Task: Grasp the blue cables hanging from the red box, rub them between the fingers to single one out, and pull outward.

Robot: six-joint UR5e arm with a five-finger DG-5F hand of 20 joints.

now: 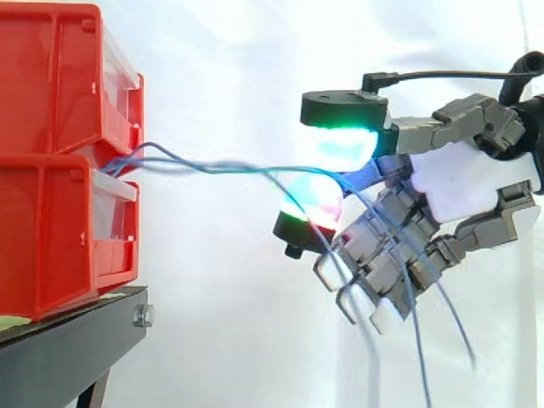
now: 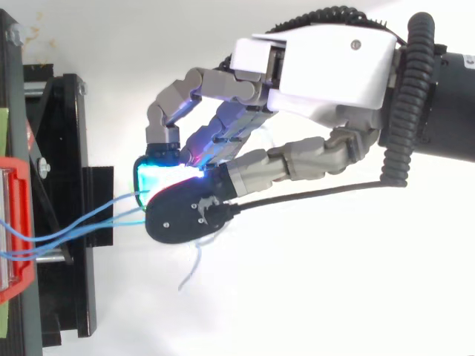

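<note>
Several thin blue cables (image 1: 212,166) run from the gap between the two stacked red boxes (image 1: 59,153) rightward into my hand (image 1: 463,183). The hand sits well right of the boxes, with a green-glowing pad (image 1: 344,140) above and a red-green pad (image 1: 313,204) below pinching the cables. Loose cable ends (image 1: 416,331) hang down past the curled fingers. From above, the cables (image 2: 82,222) leave the red box (image 2: 13,222) and reach the cyan-glowing pad (image 2: 159,178) under the hand (image 2: 326,70).
The red boxes rest on a black stand (image 1: 76,348) at the left, seen from above as a black frame (image 2: 67,222). A white curtain backs the scene. Open space lies below and right of the boxes.
</note>
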